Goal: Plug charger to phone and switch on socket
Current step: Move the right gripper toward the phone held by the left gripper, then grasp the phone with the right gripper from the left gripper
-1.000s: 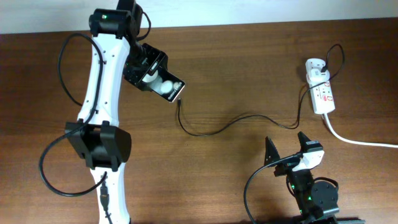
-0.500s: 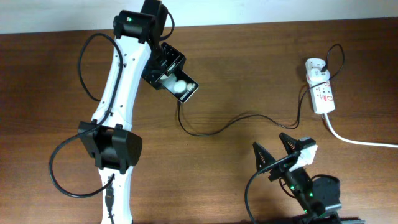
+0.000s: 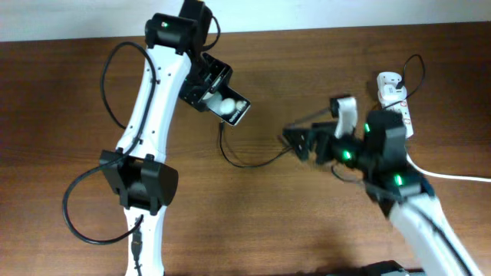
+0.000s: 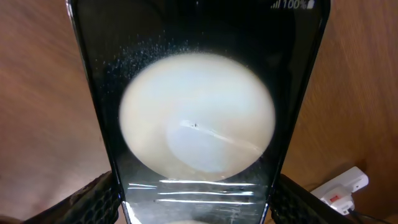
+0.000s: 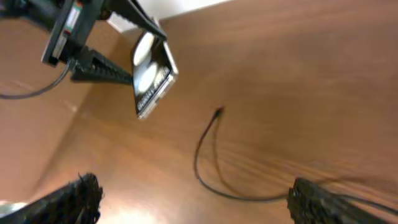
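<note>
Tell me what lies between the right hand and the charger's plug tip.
Only bare table and a loop of the charger lie between the right hand and the plug tip; the right wrist view shows it.

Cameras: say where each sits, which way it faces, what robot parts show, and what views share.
Overhead: above the table, looking straight down; shows left gripper holding the phone, right gripper by the charger.
Left wrist: behind the left gripper, facing the phone's screen close up; own fingers at bottom corners.
Right wrist: behind the right gripper, facing phone and charger tip across the table; own fingers low.
Shared: phone in all three.
</note>
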Available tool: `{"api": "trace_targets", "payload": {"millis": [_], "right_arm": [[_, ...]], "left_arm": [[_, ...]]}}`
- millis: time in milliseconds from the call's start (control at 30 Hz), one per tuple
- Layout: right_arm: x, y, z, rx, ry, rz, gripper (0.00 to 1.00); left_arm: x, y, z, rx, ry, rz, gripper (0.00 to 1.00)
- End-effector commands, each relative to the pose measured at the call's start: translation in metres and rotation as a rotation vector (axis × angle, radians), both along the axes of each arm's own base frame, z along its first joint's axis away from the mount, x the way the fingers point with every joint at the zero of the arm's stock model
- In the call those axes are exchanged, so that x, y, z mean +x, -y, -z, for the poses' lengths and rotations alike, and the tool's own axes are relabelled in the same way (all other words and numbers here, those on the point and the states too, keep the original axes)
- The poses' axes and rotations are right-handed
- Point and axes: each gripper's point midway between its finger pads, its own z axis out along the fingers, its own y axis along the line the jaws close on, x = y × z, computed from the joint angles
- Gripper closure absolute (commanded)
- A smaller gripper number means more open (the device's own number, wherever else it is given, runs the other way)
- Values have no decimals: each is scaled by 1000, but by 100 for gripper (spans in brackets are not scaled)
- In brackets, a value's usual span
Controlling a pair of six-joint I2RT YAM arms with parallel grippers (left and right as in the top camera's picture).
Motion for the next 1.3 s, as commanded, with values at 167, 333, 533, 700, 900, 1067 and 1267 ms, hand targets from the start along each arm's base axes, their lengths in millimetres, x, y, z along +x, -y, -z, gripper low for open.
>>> {"api": "trace_targets", "payload": {"millis": [167, 333, 533, 700, 900, 1067, 1267], "right_arm": [[32, -39, -24, 197, -95, -195, 1], [52, -36, -7, 184, -137, -94, 17], [68, -51, 9, 91, -151, 122, 28], [80, -67, 16, 148, -177, 158, 44], [86, -83, 27, 211, -209, 94, 50], [86, -84, 27, 215, -208, 94, 52], [86, -86, 23, 244, -220, 89, 67]], "left_arm": [[-4, 42, -15, -134, -1, -37, 76], [-6, 47, -17, -168, -30, -90, 77], [-11, 61, -23, -254, -65, -78, 79], [-16, 69, -27, -303, -92, -63, 80], [-21, 75, -27, -306, -100, -48, 79], [-25, 82, -27, -305, -102, -33, 78], [-25, 83, -27, -305, -102, -30, 77]]}}
